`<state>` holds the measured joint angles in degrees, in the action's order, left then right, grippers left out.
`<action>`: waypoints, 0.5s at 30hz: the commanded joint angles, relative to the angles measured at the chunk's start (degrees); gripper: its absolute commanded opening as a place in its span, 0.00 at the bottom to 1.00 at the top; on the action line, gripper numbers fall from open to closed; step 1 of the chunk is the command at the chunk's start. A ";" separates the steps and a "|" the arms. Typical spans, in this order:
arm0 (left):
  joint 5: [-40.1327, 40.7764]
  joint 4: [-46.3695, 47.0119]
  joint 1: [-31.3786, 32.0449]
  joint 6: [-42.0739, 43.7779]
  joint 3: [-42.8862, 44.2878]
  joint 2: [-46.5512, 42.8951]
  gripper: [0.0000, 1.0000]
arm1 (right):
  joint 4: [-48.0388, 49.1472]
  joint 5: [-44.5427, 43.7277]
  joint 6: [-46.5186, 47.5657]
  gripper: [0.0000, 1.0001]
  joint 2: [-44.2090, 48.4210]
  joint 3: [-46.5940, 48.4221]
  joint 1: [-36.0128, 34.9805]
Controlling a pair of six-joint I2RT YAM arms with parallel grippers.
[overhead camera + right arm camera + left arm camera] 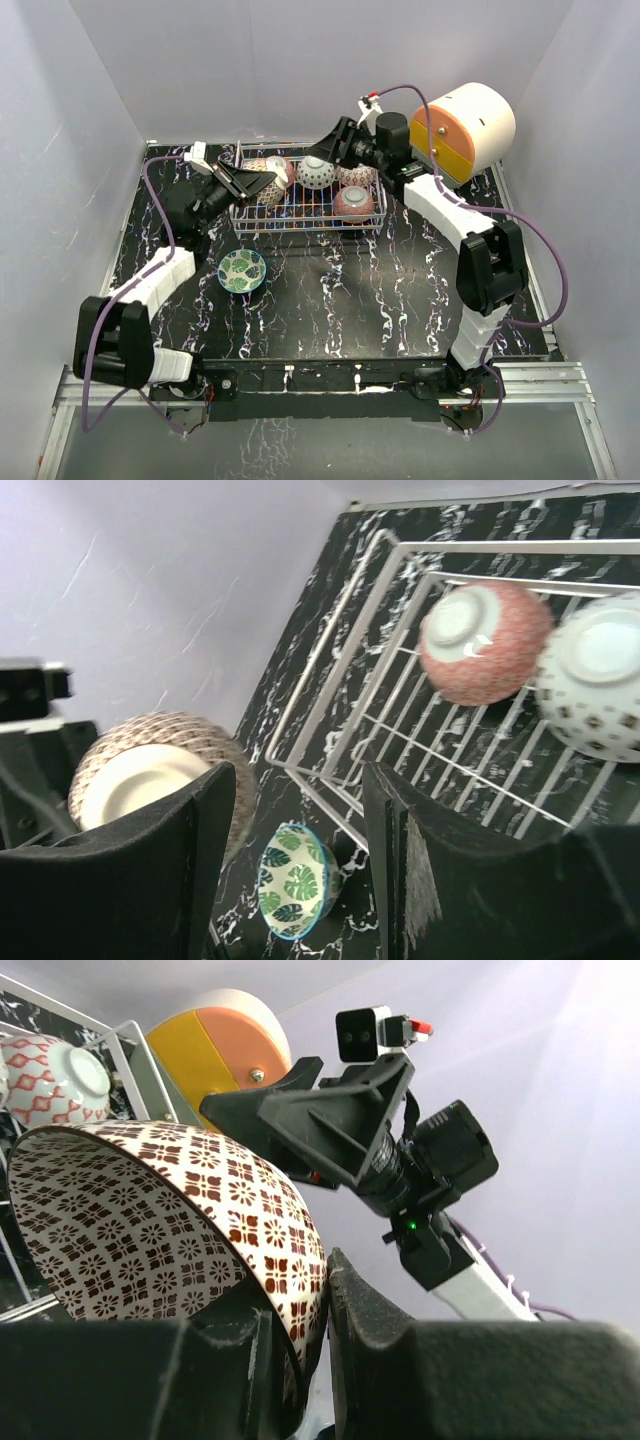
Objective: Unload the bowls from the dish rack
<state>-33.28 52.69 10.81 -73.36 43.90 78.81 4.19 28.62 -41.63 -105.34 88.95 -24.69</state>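
Your left gripper (315,1300) clamps the brown-patterned bowl (150,1220) by its rim, likely to lift it off the dish rack (330,645); right gripper (300,780) gapes empty

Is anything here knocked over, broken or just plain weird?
Nothing looks broken or spilled. One brown-patterned bowl hangs tilted near the left end of the dish rack, but only because the left gripper pinches its rim. The other bowls in the rack lie upside down.
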 commanded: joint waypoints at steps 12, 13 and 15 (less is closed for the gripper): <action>28.40 -73.38 4.64 48.15 17.92 -11.95 0.00 | 2.70 -3.40 2.38 0.57 9.91 -11.44 2.98; 29.77 -74.72 5.27 48.40 17.29 -12.73 0.00 | 2.67 -3.48 2.47 0.57 10.04 -11.98 3.08; 31.36 -77.25 7.47 48.20 16.06 -13.90 0.00 | 2.67 -3.48 2.65 0.57 10.15 -12.93 3.08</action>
<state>-11.33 -11.46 14.61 -32.60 60.16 69.73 4.56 26.46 -40.64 -98.28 77.38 -21.71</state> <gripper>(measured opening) 0.157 0.572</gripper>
